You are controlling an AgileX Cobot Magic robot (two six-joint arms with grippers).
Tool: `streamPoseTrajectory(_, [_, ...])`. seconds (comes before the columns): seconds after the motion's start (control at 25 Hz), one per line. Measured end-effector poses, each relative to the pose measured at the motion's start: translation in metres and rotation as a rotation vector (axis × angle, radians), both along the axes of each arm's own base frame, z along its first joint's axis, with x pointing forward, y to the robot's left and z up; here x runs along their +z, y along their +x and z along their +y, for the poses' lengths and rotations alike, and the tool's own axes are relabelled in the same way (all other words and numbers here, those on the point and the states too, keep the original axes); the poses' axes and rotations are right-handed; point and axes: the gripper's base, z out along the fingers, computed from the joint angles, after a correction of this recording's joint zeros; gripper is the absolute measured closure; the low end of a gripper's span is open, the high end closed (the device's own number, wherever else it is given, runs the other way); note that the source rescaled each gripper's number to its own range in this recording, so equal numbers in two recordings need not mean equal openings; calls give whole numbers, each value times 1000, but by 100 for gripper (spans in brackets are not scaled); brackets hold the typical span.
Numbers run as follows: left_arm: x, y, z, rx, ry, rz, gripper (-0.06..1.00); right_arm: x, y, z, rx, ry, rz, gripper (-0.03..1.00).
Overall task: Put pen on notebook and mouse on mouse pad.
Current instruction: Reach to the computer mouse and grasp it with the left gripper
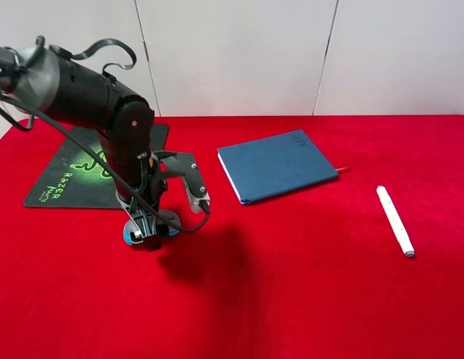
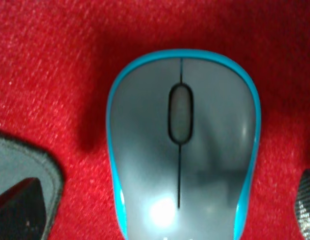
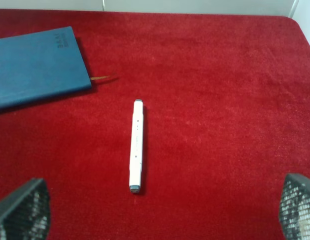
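The mouse (image 2: 182, 150), grey on top with bright blue sides, lies on the red cloth just in front of the mouse pad (image 1: 67, 176). My left gripper (image 1: 146, 228) is lowered over it and open. In the left wrist view its fingers (image 2: 25, 195) stand on either side of the mouse with a gap of cloth between. The white pen (image 1: 395, 221) lies at the right, apart from the dark blue notebook (image 1: 277, 166). The right wrist view shows the pen (image 3: 136, 145) ahead of my open right gripper (image 3: 160, 210), and the notebook (image 3: 37, 65) with its ribbon beyond.
A red cloth (image 1: 307, 284) covers the whole table, and a white panelled wall (image 1: 239, 52) stands behind it. The left arm's black body and cables (image 1: 105, 105) hang over the right part of the mouse pad.
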Motion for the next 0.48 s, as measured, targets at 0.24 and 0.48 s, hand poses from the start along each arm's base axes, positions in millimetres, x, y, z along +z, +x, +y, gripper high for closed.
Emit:
streamPoseTrajectory(0.24, [-15,1,-2,11,1,20,-6,0,0,0,0,0,0,-3])
streamPoseTrajectory(0.48, [-20,0,-3,23,-3,35,-6,0,0,0,0,0,0,-3])
